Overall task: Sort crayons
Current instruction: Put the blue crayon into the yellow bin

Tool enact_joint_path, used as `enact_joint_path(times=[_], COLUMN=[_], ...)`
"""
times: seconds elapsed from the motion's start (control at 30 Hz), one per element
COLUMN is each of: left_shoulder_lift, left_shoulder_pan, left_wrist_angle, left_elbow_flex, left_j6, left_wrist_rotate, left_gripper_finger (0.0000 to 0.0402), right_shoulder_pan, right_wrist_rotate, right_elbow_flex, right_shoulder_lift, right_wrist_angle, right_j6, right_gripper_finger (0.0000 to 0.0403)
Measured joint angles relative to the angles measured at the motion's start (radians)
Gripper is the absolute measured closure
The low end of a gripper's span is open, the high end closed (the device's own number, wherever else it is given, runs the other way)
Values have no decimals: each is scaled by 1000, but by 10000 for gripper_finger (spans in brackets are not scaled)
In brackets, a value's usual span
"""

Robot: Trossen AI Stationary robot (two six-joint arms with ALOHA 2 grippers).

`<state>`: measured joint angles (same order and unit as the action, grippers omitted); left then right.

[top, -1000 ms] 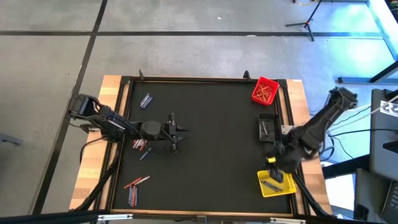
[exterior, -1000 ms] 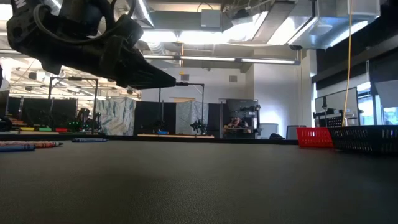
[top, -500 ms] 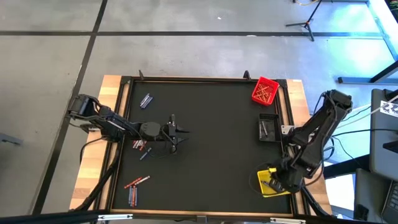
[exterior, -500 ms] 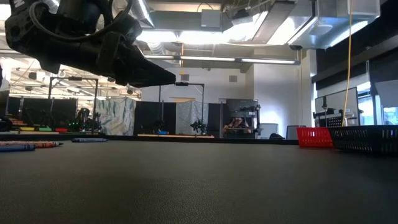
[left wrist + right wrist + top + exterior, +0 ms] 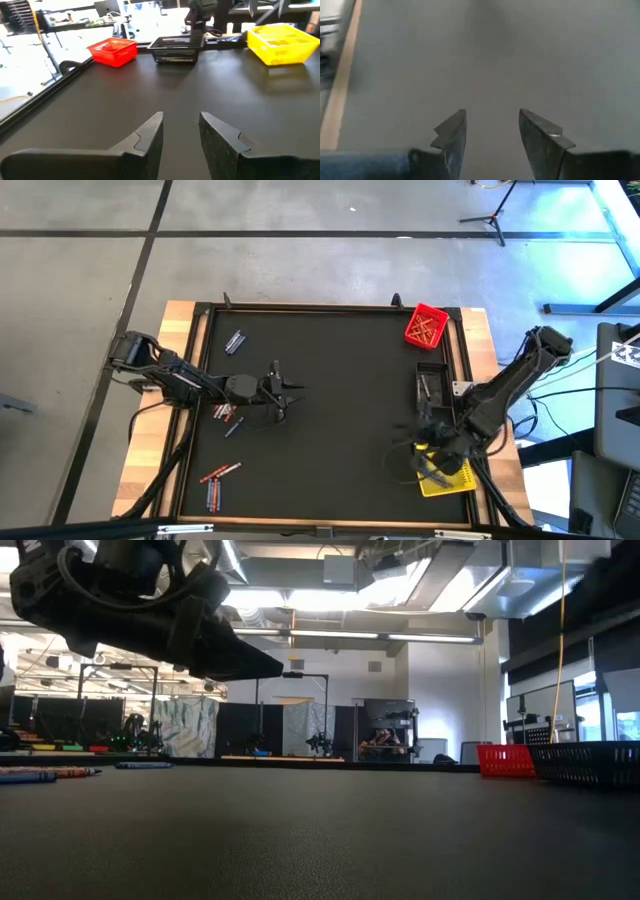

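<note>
Left tool (image 5: 284, 392) hovers released over the counter (image 5: 330, 410) at nine o'clock, crayons (image 5: 226, 413) just beside it. Right tool (image 5: 490, 131), fingers apart and empty, hangs by the yellow bin (image 5: 452, 476) at four o'clock.

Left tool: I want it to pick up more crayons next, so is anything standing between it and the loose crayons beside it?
Nothing visible. The left tool hangs open over bare mat, and the nearest crayons lie by that arm, with no bin or other thing between.
</note>
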<state>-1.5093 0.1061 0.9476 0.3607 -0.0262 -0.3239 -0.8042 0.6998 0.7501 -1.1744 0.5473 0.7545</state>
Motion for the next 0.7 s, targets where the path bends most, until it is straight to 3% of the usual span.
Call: enact_joint_path(times=[0.1,0.2,0.5,0.7], left_shoulder_lift=[39,103,274,298], left_shoulder_pan=[-24,-40,-79,-120], left_wrist_angle=[-99,-313,-1198,-1664], left_elbow_flex=[3,31,253,365], left_j6=[57,107,229,440], left_wrist_rotate=[20,36,37,38], left_gripper_finger=[283,283,283,283], right_shoulder_pan=[77,177,484,592], right_wrist_rotate=[92,78,-268,-352], right_elbow_flex=[-30,-87,-305,-326], right_shoulder_lift=[-20,-41,-98,-170], right_wrist_angle=[-146,-307,-1050,-1203], right_j6=[-214,-372,-702,-759], right_gripper_finger=[222,222,222,221])
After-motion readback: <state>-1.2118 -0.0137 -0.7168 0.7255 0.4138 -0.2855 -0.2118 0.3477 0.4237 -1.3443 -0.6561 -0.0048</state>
